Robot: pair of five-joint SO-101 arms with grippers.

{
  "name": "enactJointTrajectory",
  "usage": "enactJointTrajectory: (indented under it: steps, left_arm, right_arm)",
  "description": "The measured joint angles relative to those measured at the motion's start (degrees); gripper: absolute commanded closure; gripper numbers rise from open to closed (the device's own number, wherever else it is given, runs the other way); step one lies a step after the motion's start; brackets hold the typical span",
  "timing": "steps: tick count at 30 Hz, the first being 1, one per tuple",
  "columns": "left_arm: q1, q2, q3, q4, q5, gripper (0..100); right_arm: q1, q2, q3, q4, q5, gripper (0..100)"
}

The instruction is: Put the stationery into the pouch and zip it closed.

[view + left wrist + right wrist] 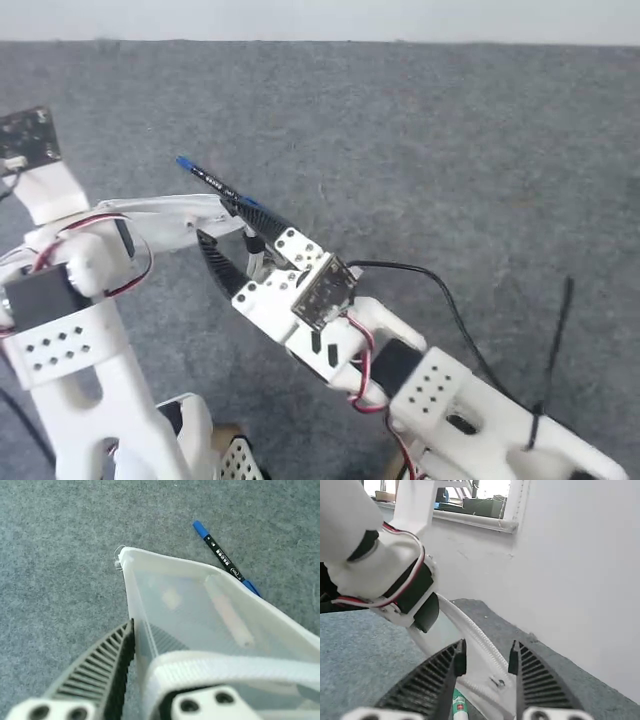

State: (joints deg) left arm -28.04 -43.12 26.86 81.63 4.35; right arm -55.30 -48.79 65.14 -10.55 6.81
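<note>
A translucent white pouch [200, 605] hangs off the grey carpet, with my left gripper [137, 630] shut on one wall of it near the open end. Inside it lie a pale pinkish stick [231, 620] and a green-and-white item [459, 706]. A blue-capped black pen [212, 181] lies on the carpet just beyond the pouch [170, 212]; the left wrist view shows the pen [223, 557] past the pouch's far edge. My right gripper [228, 235] is open, its black fingers on either side of the pouch's zip edge [480, 642], close to the small zip pull [496, 681].
Grey carpet [450, 150] covers the table out to the far wall. A black cable [455, 320] trails from the right arm. The left arm's white body [70, 330] stands at the near left.
</note>
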Motion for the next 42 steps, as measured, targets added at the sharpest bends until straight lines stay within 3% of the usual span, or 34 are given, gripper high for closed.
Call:
enactJointTrajectory:
  steps: [14,25,30,42]
  left_arm:
    - [0.00,-0.09,1.05,-1.14,0.97,99]
    - [0.00,-0.09,1.05,-1.14,0.97,99]
    - [0.00,-0.09,2.02,-1.14,0.97,99]
    - [0.00,-0.09,2.55,-1.49,0.97,99]
  right_arm:
    - [0.44,-5.01,-1.14,12.22,-2.73,86.5]
    - [3.16,-5.71,-16.35,41.76,-4.48,86.8]
    - [6.33,-5.71,-16.62,44.75,-10.81,86.5]
    - [10.90,-5.71,-16.62,53.89,-11.96,86.4]
